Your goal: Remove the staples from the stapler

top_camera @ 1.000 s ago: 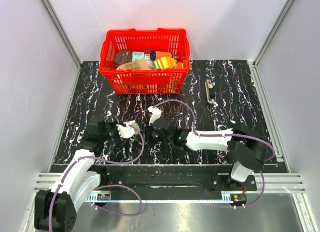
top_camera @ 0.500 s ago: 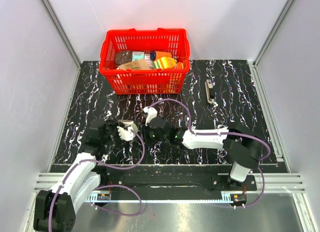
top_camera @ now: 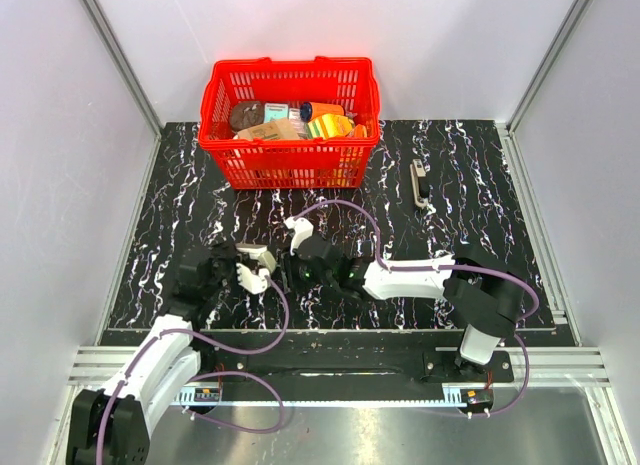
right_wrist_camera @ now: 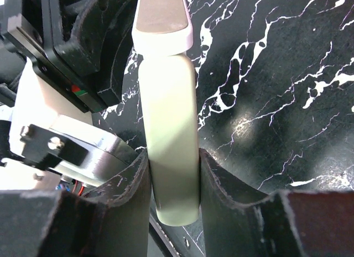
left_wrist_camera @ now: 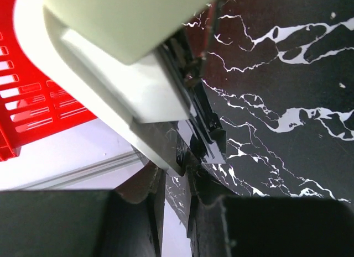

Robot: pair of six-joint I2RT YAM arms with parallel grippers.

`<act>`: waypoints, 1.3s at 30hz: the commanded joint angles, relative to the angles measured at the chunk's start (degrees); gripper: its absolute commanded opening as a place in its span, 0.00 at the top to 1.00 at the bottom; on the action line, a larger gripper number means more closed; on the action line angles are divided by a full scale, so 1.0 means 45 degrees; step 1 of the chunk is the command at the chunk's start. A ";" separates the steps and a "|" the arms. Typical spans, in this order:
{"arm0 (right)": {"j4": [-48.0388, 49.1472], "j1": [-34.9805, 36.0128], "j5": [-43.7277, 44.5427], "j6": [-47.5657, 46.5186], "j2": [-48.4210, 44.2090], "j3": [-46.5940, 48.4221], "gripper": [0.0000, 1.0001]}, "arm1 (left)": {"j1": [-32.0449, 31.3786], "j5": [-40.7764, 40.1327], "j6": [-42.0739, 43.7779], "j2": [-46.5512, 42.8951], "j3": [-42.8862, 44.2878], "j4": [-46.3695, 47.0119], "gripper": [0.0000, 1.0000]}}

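Right fingers (right_wrist_camera: 232, 213) clamp the stapler (right_wrist_camera: 168, 130) by its pale arm, mid-counter (top_camera: 500, 215), 6 o'clock from the basket (top_camera: 290, 160), likely steadying it for unloading. Left fingers (left_wrist_camera: 265, 229) sit by its black rail, gripping the stapler too.

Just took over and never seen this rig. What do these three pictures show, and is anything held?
Two robot arms are bolted at the near edge of a marbled table. The wide picture looks down from above; the other two come from wrist cameras. A red basket stands at the back; a dark stapler lies back right. The right gripper has its jaws closed on a pale bar I cannot identify. The left gripper beside it is nearly shut, holding something too.
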 commanded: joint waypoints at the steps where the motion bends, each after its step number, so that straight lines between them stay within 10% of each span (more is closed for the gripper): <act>1: 0.0720 -0.0313 0.1268 0.0603 -0.0282 0.0132 1.00 | -0.0181 -0.0324 0.2896 -0.0447 -0.0873 0.0454 1.00; 15: 0.0955 -0.0313 0.0858 0.0799 0.0109 0.0269 1.00 | -0.0259 -0.0635 0.1076 0.0058 0.0027 0.1099 1.00; 17: 0.0955 -0.0313 0.0780 0.0838 0.0090 0.0191 1.00 | -0.0240 -0.0482 0.0695 -0.0075 -0.0715 0.3703 1.00; 23: 0.1013 -0.0313 0.0643 0.0936 0.0031 -0.0161 1.00 | -0.0104 -0.0657 -0.5421 0.1816 0.4201 -0.0579 1.00; 39: 0.1072 -0.0312 0.0584 0.1131 -0.1101 -0.1333 1.00 | -0.0064 0.1939 -0.5422 0.1835 0.5607 -0.6102 1.00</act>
